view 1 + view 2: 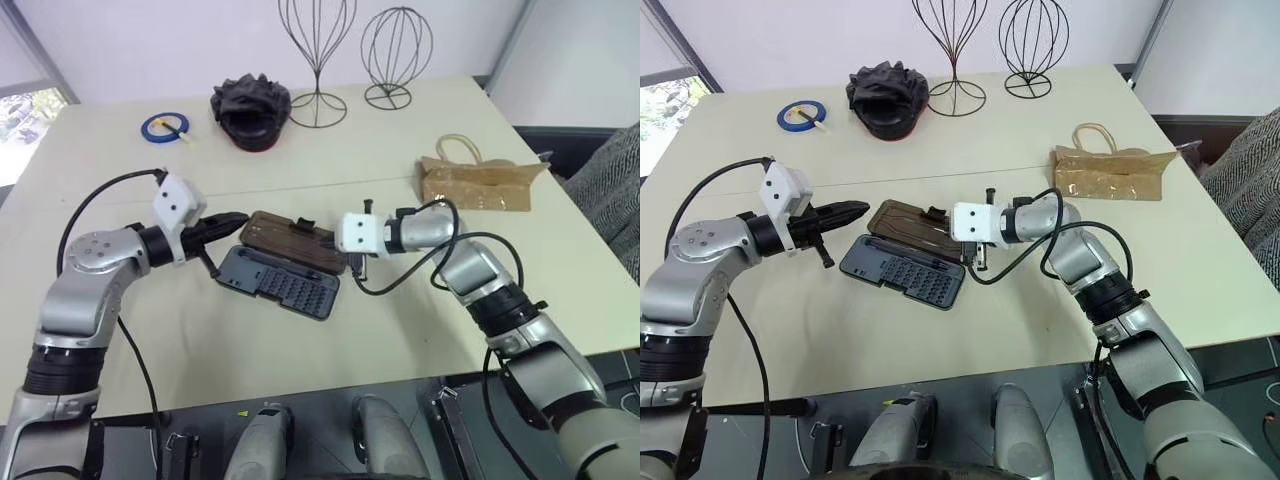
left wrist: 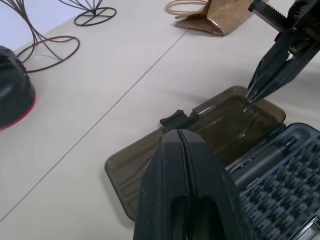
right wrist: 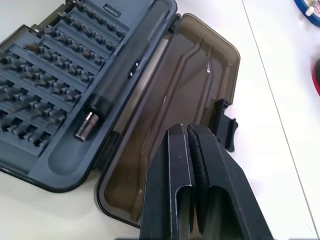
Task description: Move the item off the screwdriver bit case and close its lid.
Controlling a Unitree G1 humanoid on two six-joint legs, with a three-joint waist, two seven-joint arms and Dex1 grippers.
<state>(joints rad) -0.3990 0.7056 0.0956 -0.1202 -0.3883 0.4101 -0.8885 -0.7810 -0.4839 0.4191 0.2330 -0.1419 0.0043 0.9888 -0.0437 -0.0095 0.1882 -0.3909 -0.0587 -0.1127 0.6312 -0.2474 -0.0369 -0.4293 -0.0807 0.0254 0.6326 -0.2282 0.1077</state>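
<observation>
Right wrist view: right gripper (image 3: pixel 189 145) fingers pressed together, empty, over the open lid (image 3: pixel 185 90); left gripper (image 2: pixel 181 150) likewise. Paper bag (image 1: pixel 475 183) lies apart on the counter (image 1: pixel 300 340).

Two wire stands (image 1: pixel 317 60), one paper bag (image 1: pixel 480 184), one case (image 1: pixel 280 280).

Bright, even, diffuse light; daylight from window at 9–10 o'clock. Soft faint shadows on the beige matte tabletop (image 1: pixel 300 340). Faint glare on translucent smoky-brown plastic lid (image 3: pixel 185 85). Wrist foregrounds slightly soft.
</observation>
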